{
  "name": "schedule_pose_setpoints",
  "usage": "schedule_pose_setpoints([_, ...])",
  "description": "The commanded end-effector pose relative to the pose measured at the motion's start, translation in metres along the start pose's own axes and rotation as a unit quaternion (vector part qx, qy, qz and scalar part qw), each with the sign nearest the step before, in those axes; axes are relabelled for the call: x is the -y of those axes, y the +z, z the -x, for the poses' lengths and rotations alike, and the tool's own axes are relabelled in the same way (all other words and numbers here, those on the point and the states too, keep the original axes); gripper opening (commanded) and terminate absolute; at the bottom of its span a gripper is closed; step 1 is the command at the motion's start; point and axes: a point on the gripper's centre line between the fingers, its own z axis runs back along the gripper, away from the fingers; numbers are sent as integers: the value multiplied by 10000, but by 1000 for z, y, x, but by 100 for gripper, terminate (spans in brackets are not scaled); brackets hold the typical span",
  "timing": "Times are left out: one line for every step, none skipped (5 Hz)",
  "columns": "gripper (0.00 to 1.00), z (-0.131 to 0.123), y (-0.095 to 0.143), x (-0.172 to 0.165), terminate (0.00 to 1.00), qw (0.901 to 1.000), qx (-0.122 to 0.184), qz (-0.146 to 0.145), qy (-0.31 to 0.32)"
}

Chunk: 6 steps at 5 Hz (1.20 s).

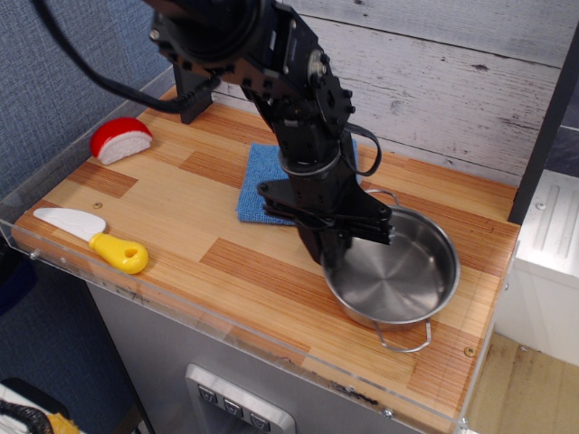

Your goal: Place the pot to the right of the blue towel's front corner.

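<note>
The shiny steel pot (398, 271) with wire loop handles sits low over or on the wooden counter at the right, just right of the blue towel (264, 185), which lies flat in the middle, partly covered by my arm. My black gripper (333, 250) points down at the pot's left rim and is shut on that rim. One handle sticks out toward the front edge, the other toward the back wall.
A white toy knife with a yellow handle (90, 237) lies at the front left. A red and white half-round toy (120, 139) sits at the back left. A clear rim (226, 327) edges the counter. A black post (192, 90) stands at the back.
</note>
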Motion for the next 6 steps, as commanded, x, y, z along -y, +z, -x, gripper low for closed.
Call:
schedule_pose_setpoints([0, 2, -3, -1, 0, 9996, -121, 236, -82])
schedule_pose_setpoints([100, -1, 4, -5, 0, 9997, -146, 161, -60])
schedule_pose_setpoints([100, -1, 13, -8, 0, 9999, -116, 90, -6])
schedule_pose_setpoints([100, -1, 20, -12, 0, 10000, -4, 90, 41])
schedule_pose_setpoints([100, -1, 26, -15, 0, 10000, 53, 28, 78])
schedule_pose_setpoints([100, -5, 44, -20, 0, 9995, 278, 10, 128])
